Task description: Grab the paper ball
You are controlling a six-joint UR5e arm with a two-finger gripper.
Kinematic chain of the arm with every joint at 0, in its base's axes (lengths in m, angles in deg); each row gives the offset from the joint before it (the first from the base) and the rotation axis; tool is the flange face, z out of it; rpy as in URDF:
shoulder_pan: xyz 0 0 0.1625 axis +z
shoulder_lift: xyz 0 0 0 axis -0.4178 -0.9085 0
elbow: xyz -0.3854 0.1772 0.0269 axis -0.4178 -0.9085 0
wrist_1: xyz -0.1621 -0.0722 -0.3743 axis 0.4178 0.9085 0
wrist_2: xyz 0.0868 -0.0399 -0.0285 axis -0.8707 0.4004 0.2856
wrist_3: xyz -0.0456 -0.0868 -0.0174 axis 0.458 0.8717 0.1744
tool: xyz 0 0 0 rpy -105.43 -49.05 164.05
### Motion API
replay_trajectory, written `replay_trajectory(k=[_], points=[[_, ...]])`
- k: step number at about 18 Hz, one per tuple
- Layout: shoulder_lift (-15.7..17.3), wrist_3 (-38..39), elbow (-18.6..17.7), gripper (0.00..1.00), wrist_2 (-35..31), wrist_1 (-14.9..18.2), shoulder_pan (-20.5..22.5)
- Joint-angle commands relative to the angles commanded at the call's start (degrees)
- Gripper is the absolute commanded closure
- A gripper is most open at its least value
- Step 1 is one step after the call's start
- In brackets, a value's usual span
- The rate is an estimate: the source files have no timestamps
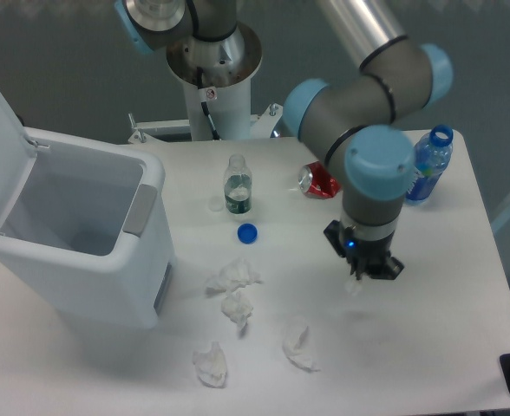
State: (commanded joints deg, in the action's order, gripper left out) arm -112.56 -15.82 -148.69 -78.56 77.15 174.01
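My gripper [362, 276] points straight down, well above the table at the right of centre. Its fingertips show below the gripper body. A small bit of crumpled white paper, the paper ball [352, 285], shows at the gripper's lower left edge, right at its tip. Most of the ball shows below the fingertips. I cannot tell whether the jaws are open or closed on it, or whether the ball rests on the table.
Other white wads lie left of the gripper: a spread-out one [233, 275], one [238, 308] below it, and two [210, 364] [300, 349] near the front. Also a blue cap [247, 233], small bottle [238, 185], red can [317, 181], blue bottle [430, 165], open white bin [142, 217].
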Motion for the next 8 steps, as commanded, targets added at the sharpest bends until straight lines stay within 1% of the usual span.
replay_trajectory(k=[2,3,6,8], points=[[-0.2,-0.4,1.9,0.97,-0.6,2.1,-0.1],[-0.2,-0.5,2.2,0.97,-1.2,2.3,-0.3],[0.3,-1.3,2.5,0.96,-1.5,3.2,-0.6],[1.0,-1.7,1.9,0.96,-1.7,3.5,-0.8]])
